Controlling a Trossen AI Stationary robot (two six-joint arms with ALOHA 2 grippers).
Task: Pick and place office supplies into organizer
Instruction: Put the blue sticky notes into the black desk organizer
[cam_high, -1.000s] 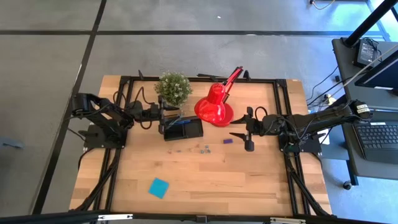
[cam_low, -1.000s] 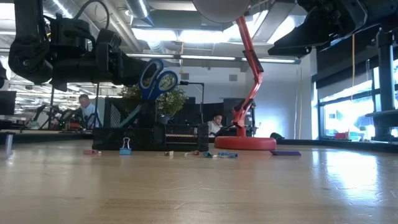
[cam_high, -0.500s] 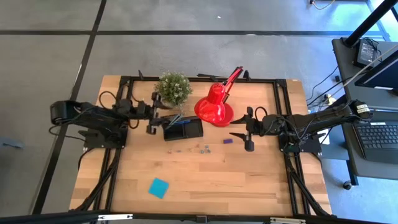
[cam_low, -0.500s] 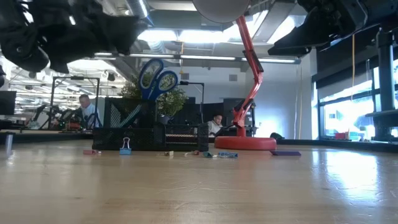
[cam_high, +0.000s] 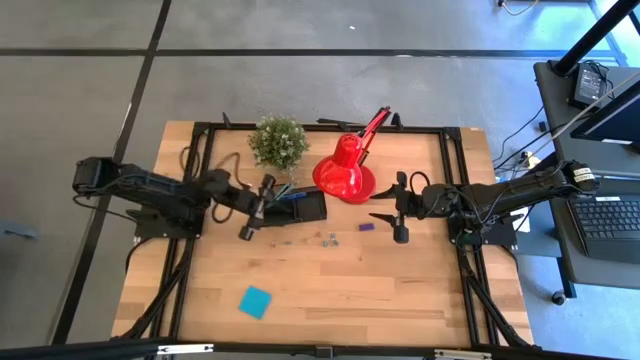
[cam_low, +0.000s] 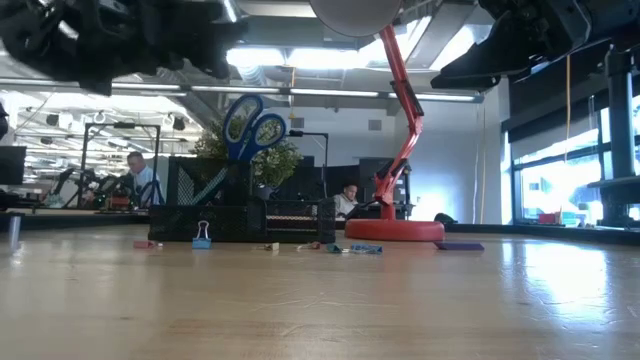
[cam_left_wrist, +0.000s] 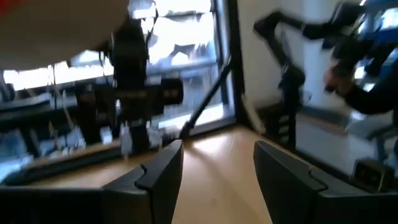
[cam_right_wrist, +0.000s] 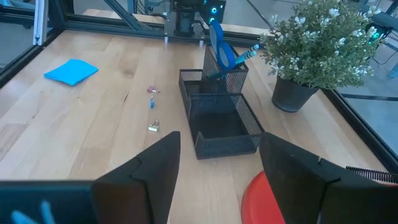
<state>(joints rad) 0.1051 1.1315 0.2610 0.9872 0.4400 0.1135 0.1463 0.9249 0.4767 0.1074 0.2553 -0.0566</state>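
**A:** Start with your left gripper (cam_high: 252, 210). How do the jaws stand?

**B:** You have them about half open with nothing between them; the left wrist view shows bare wood in the gap. The gripper hangs just beside the organizer's (cam_high: 296, 208) left end, with the arm reaching in from the table's left edge.

**A:** And your right gripper (cam_high: 392, 212)?

**B:** Also about half open and empty. It hovers to the right of the red lamp (cam_high: 345, 168), near a small purple piece (cam_high: 365, 227) on the wood.

**A:** Where are the supplies you care about?

**B:** The blue-handled scissors (cam_right_wrist: 221, 48) stand upright in the organizer's tall cup, together with a blue pen (cam_right_wrist: 244, 55). The long shallow compartment looks empty in the right wrist view. Several tiny clips (cam_high: 327, 238) lie loose on the table just in front of the organizer. The blue sticky-note pad (cam_high: 255, 301) lies well apart, toward the front left of the table.

**A:** Anything else around it?

**B:** The potted plant (cam_high: 279, 141) sits just behind the organizer, with the lamp to the plant's right.
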